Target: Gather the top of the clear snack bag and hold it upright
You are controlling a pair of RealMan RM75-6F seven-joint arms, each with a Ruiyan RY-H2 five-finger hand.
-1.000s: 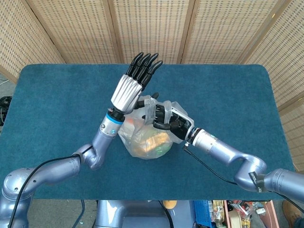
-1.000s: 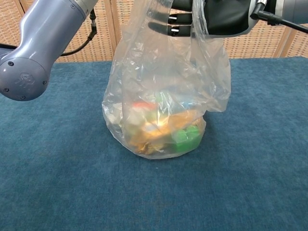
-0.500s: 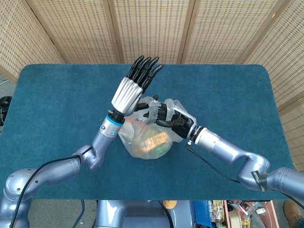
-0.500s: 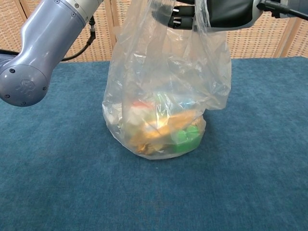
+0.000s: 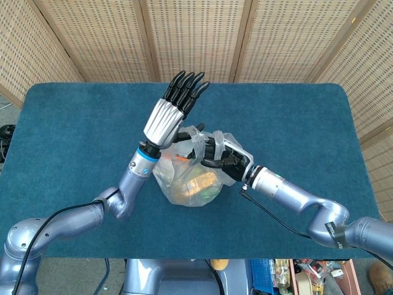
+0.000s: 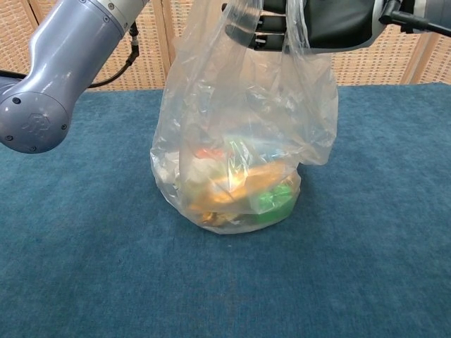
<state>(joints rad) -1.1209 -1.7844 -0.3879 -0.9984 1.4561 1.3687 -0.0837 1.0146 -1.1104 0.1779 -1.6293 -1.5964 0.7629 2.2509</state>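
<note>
The clear snack bag (image 5: 187,181) (image 6: 239,141) stands upright in the middle of the blue table, with orange, green and red snacks in its bottom. My right hand (image 5: 221,155) (image 6: 310,21) grips the gathered plastic at the bag's top, fingers curled around it. My left hand (image 5: 171,110) is raised just left of and behind the bag's top, fingers straight and held together, thumb hooked in the bag's plastic. In the chest view the left forearm (image 6: 63,63) shows, left of the bag.
The blue table (image 5: 73,123) (image 6: 366,267) spreads on all sides of the bag. Wicker screen panels (image 5: 196,37) stand behind the far edge. A black cable (image 5: 270,218) trails from my right wrist.
My right hand rose slightly with the bag's top, then settled back a little. The left hand has barely moved.
</note>
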